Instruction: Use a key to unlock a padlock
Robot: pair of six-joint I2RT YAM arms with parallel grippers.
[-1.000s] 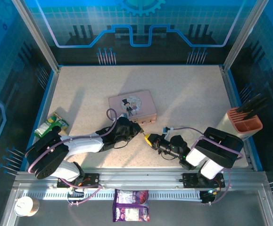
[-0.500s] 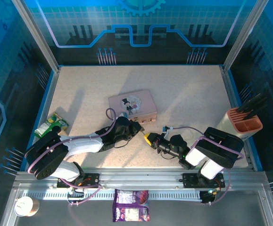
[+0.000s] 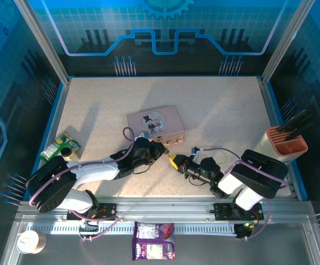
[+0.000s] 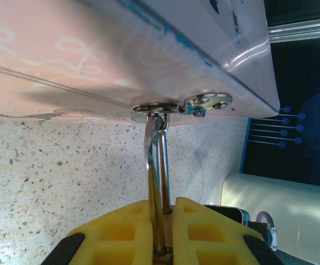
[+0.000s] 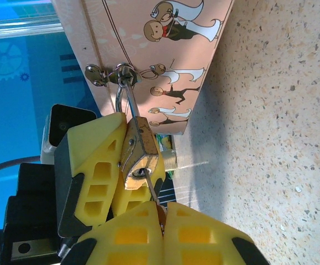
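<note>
Near the middle of the table [image 3: 220, 110], two arms meet over a little padlock hanging from a pink tin.

Closest to me, the right gripper [image 5: 161, 216] is clenched on the key [image 5: 153, 194], and the thin blade reaches the keyhole in the base of the padlock [image 5: 139, 144]. Just beyond it, the left gripper [image 4: 161, 220] grasps the padlock, with its yellow pads pressed tight on either side of the brass body and the shackle. From there the silver shackle [image 4: 155, 149] runs on through the metal hasp [image 4: 173, 105] on the front wall of the tin [image 5: 176, 38]. I cannot tell whether the shackle has sprung. The tin lies flat near the middle of the table, a cartoon couple on its lid. Well off to the right stands a knife block [image 3: 286, 144].
</note>
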